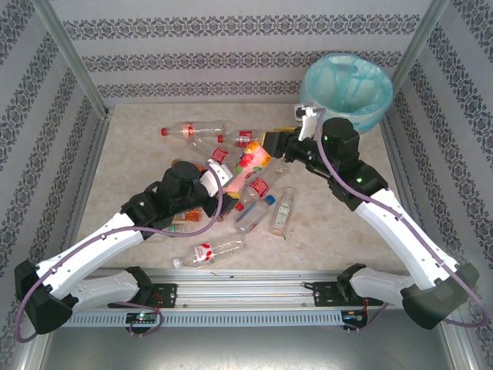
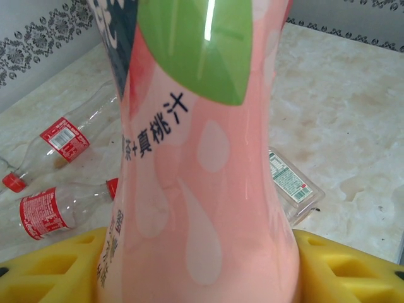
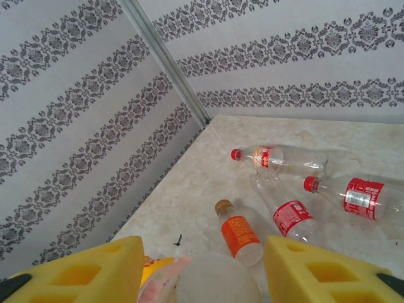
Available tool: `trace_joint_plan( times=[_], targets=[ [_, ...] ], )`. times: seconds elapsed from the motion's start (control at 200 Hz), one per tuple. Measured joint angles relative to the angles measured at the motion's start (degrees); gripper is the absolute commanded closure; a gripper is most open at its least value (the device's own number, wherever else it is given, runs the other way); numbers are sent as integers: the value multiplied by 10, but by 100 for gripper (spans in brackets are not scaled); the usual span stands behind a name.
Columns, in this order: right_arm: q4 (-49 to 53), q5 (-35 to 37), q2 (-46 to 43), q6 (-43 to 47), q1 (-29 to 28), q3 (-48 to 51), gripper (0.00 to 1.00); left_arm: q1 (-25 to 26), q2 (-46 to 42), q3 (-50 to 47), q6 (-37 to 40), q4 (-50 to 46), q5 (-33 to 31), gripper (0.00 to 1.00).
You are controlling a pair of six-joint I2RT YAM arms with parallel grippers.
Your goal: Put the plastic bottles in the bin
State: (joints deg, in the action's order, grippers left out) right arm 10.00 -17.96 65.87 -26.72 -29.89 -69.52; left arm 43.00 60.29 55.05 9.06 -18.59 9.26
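From above, we see the left gripper point(image 1: 229, 174) closed on a pink, waisted plastic juice bottle with a green leaf print point(image 1: 253, 160). It holds the bottle up over the marbled counter point(image 1: 131, 166), among a scatter of clear plastic bottles with red labels point(image 1: 196, 131). The right gripper point(image 1: 271, 145) meets the bottle's far end. The round cream-white bin with its light blue liner point(image 1: 370, 116) stands in the far right corner, just behind the right arm.

We judge this a handover. If the left lets go before the right has a firm hold, the bottle could fall back into the pile. Opposing pulls could also twist it loose.

The left wrist view shows what the overhead cannot. The yellow pads point(image 2: 341, 268) press the wider part of the pink bottle point(image 2: 208, 189) from both sides. The bottle is smooth and glossy, so it may slide along its length.

In the right wrist view, the right gripper point(image 3: 205, 271) has its yellow fingers point(image 3: 95, 271) on either side of the bottle's pale round end point(image 3: 218, 281). The gaps are very slim, and we cannot tell whether the fingers have clamped. A hold this near the tip could let the bottle pivot. This view also shows a small clear bottle with an orange label and brown cap point(image 3: 238, 232), which is hard to make out from above.
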Motion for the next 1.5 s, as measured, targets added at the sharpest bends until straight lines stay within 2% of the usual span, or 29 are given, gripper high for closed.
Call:
trace_joint_plan(
  times=[0.2, 0.265, 0.305, 0.35, 0.595, 0.749, 0.864, 0.949, 1.154, 1.344, 1.504],
  targets=[
    [-7, -34, 24, -9, 0, -9, 49, 0, -4, -1, 5, 2, 3, 42],
    [-9, -43, 29, -14, 0, -9, 55, 0, -4, -1, 8, 2, 6, 42],
    [-11, -49, 31, -17, 0, -9, 65, 0, -4, -2, 10, 2, 9, 42],
    [-14, -55, 31, -20, 0, -10, 71, 0, -4, -3, 11, 2, 9, 41],
    [-23, -63, 30, -34, 0, -10, 80, 0, -4, -7, 13, 12, 10, 40],
    [-23, -66, 28, -34, 0, -10, 82, 0, -4, -7, 13, 13, 10, 40],
    [-25, -66, 28, -34, 0, -10, 90, 0, -4, -7, 15, 14, 10, 39],
    [-26, -66, 28, -34, 0, -10, 100, 0, -4, -7, 15, 15, 9, 34],
    [-20, -55, 25, -28, 2, -10, 100, 0, -10, -13, 17, 20, -15, 1],
    [14, -9, 22, -10, 35, -57, 100, -3, -47, -33, 15, 45, -51, 0],
    [51, 80, 31, 45, 70, -186, 100, -12, -55, -16, 15, 56, -66, 0]
  ],
)
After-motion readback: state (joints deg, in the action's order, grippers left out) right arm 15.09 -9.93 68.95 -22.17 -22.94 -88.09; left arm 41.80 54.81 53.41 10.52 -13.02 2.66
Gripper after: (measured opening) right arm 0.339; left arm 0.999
